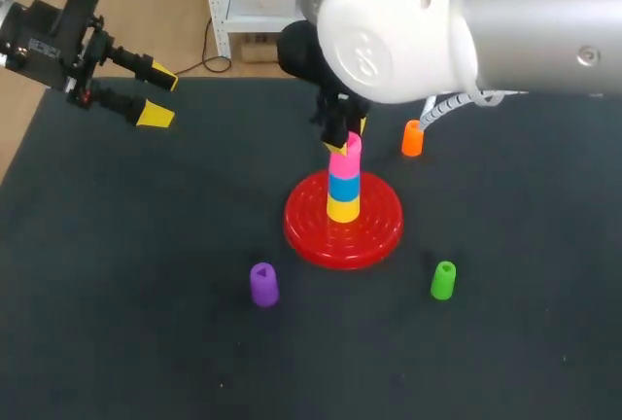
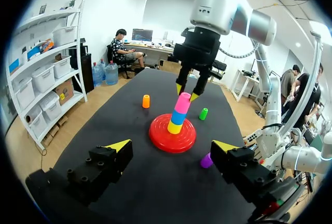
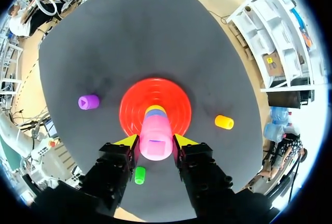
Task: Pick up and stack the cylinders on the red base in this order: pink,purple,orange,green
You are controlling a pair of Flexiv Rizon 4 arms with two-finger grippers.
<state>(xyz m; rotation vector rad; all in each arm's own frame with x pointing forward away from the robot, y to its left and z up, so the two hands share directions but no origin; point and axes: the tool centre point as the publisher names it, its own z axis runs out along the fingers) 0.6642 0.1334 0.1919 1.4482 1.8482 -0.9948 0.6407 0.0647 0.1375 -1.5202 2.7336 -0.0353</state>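
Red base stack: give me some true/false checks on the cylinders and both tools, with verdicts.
1. The pink cylinder tops the stack on the red base. True.
2. The purple cylinder is on the stack. False: it sits on the table, apart from the base.
3. The left tool is open and empty. True.
4. The left tool holds the orange cylinder. False: it stands on the table beyond the base.
5. The right tool hangs over the green cylinder. False: it is at the pink cylinder; the green one stands alone on the table.
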